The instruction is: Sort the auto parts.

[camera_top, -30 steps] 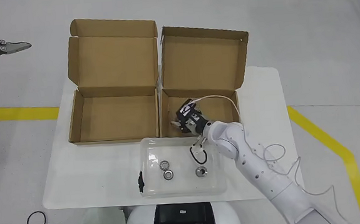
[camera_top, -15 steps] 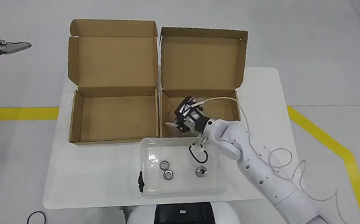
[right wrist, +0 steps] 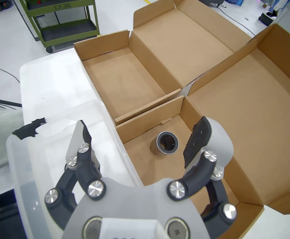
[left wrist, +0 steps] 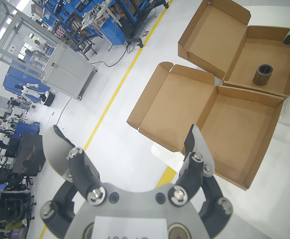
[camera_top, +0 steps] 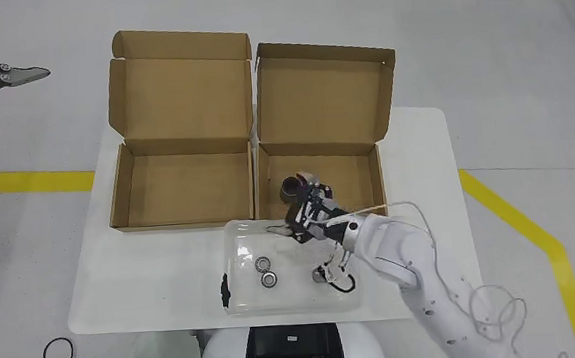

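A dark metal cylinder [camera_top: 290, 188] [right wrist: 167, 143] [left wrist: 262, 75] stands upright in the near left corner of the right cardboard box [camera_top: 353, 179]. My right gripper [camera_top: 293, 225] [right wrist: 141, 133] hangs open and empty just in front of it, over the seam between that box and the clear plastic tray [camera_top: 347, 287]. In the tray lie two small round bearings [camera_top: 267, 271] and a third metal part [camera_top: 321, 274]. The left cardboard box [camera_top: 183, 186] [left wrist: 238, 135] holds nothing. My left gripper [camera_top: 21, 72] [left wrist: 125, 140] is open, far off the table over the floor.
Both boxes have their lids folded back, lying nearly flat behind them. A strip of black tape [right wrist: 28, 130] sticks to the tray's rim. A white cable [camera_top: 365, 212] loops from the right arm. Bare white table [camera_top: 422, 170] lies right of the boxes.
The right gripper was down in the right box on the cylinder; it has let go and drawn back toward the tray, leaving the cylinder standing. The left arm has not moved.
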Motion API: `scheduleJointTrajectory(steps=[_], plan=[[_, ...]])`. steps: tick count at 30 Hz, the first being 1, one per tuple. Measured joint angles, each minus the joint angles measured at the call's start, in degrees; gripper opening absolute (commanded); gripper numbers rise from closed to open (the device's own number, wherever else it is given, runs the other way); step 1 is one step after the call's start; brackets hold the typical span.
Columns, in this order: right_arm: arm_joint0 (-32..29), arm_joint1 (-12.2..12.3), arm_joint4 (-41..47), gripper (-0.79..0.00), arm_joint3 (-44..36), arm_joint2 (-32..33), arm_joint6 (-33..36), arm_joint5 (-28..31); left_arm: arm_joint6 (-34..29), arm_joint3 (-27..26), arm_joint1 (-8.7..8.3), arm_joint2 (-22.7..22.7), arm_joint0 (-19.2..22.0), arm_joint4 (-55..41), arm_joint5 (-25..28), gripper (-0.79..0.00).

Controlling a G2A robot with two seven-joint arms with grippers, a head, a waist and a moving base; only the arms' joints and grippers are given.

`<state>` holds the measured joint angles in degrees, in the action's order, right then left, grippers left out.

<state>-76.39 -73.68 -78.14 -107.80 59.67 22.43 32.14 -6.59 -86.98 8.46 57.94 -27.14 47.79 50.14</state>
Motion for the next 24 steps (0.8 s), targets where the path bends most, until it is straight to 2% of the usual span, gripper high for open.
scheduleJointTrajectory(steps=[5, 10, 15, 17, 24], plan=[[-5.64, 1.55, -2.34, -0.003, -4.98, 2.43, 1.07, 6.7, 0.0, 0.0, 0.0, 0.0, 0.0, 0.0, 0.0, 0.0], [-9.11, 2.75, -3.22, -0.049, -5.42, 5.0, 0.42, 11.8, 0.0, 0.0, 0.0, 0.0, 0.0, 0.0, 0.0, 0.0], [-11.4, 3.88, -7.7, -0.068, -6.05, 5.6, -1.62, 17.74, 0.0, 0.0, 0.0, 0.0, 0.0, 0.0, 0.0, 0.0], [-12.18, 4.2, -9.15, -0.08, -6.1, 5.68, -1.63, 18.66, 0.0, 0.0, 0.0, 0.0, 0.0, 0.0, 0.0, 0.0], [-13.69, 5.04, -10.99, -0.049, -4.78, 5.07, 1.75, 20.64, 0.0, 0.0, 0.0, 0.0, 0.0, 0.0, 0.0, 0.0]])
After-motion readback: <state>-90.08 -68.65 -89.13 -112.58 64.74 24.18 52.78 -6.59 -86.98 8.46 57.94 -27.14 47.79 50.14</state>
